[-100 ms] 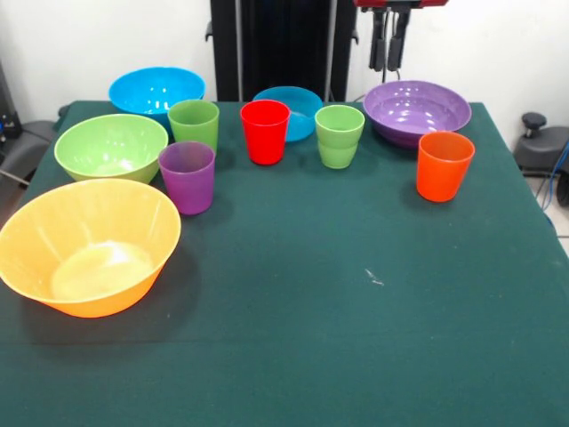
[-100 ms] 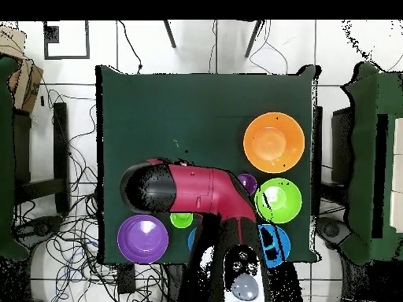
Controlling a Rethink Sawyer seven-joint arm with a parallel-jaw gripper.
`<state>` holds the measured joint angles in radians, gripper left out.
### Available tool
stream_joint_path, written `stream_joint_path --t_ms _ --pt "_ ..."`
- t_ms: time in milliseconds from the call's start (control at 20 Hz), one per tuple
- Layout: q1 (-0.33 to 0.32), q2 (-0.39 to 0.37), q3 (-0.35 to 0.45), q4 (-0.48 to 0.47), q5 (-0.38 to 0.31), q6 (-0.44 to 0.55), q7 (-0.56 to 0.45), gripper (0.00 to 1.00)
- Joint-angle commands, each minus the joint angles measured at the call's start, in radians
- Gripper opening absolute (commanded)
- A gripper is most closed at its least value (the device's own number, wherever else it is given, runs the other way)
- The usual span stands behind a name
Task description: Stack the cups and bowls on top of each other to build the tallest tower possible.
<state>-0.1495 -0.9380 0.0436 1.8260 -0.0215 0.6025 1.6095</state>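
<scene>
Counter (image 2: 197, 110): dark green cloth, bare over most of its area.
Arm (image 2: 197, 189): red and black, lying across the lower part of the counter and hiding things beneath it.
Orange bowl (image 2: 273, 141): largest, at the right side.
Light green bowl (image 2: 279, 200): just below the orange bowl.
Blue bowl (image 2: 275, 244): partly hidden by the arm.
Purple bowl (image 2: 142, 238): lower left.
Purple cup (image 2: 248, 182): beside the light green bowl.
Green cup (image 2: 182, 220): only 1 edge showing under the arm.

five bowls (image 1: 89, 245), five cups (image 1: 266, 131).
</scene>
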Motion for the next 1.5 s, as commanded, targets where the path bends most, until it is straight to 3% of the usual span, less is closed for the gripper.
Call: stream_joint_path --t_ms 50,550,850,1200,1350,1500 --pt "-0.017 0.004 0.107 0.051 -0.008 -0.028 0.029 1.00" --pt "-0.017 0.010 0.100 0.045 -0.001 -0.021 0.043 1.00" --pt "-0.030 0.096 0.085 0.027 -0.011 -0.096 0.080 1.00" --pt "-0.028 0.156 0.090 0.001 -0.009 -0.115 0.088 1.00" --pt "-0.050 0.226 0.116 0.013 -0.002 -0.195 0.094 1.00" --pt "-0.050 0.231 0.114 0.029 -0.003 -0.222 0.105 1.00"
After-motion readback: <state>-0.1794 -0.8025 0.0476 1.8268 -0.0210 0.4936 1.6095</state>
